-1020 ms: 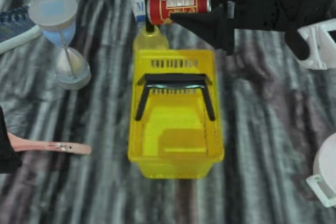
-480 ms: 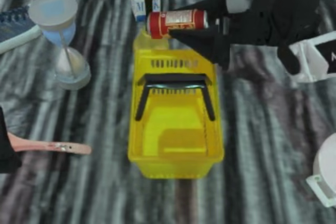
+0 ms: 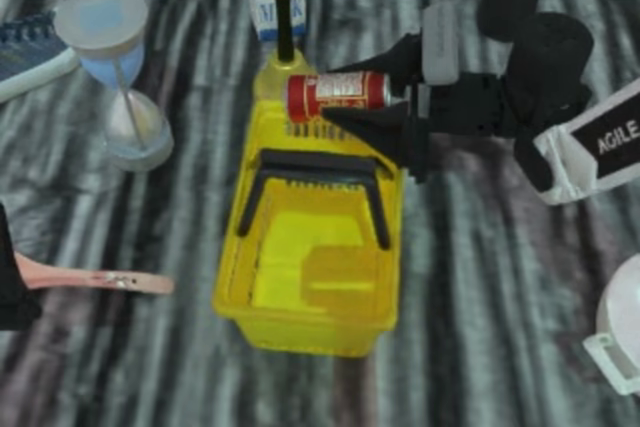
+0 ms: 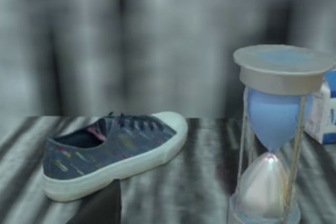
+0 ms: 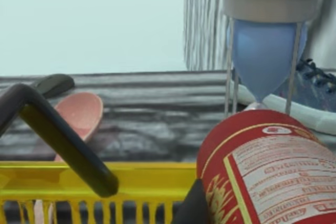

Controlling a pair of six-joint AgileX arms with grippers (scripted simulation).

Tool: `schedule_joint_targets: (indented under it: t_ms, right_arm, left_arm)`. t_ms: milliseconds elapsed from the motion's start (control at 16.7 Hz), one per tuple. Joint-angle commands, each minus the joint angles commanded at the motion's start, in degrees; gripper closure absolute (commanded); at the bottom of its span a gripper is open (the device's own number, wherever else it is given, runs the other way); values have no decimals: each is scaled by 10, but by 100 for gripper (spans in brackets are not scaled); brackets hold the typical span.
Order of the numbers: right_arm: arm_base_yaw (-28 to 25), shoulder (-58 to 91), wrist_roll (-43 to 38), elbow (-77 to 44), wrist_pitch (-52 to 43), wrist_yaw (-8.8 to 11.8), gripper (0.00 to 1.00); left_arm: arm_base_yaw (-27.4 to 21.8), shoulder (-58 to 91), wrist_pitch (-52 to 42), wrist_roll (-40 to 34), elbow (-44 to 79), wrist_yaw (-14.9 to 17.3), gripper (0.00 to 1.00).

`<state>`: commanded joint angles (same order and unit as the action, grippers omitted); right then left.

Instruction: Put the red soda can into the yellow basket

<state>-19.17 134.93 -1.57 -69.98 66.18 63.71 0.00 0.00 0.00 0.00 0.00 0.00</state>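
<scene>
Top view: right gripper (image 3: 385,112) pinches the red soda can (image 3: 338,95), held sideways over the far rim of the yellow basket (image 3: 232,257); carry step, next needs moving it further over the basket's open middle before release. Left wrist view: a shoe (image 4: 110,153), hourglass and milk carton edge show, left gripper tip at the bottom. Right wrist view: can sits just above the basket rim.

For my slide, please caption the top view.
Right gripper holds the red soda can sideways above the yellow basket.

The red soda can (image 3: 338,96) hangs over the yellow basket's (image 3: 232,277) far rim, hourglass (image 3: 118,77) far left.
</scene>
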Motion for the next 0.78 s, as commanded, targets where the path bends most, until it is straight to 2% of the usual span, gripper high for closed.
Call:
schedule_joint_targets:
  t_ms: [60, 780]
  right_arm:
    - [0, 0, 0, 0, 0, 0, 100]
    - [0, 0, 0, 0, 0, 0, 10]
  left_arm:
    - [0, 0, 0, 0, 0, 0, 0]
    - [0, 0, 0, 0, 0, 0, 0]
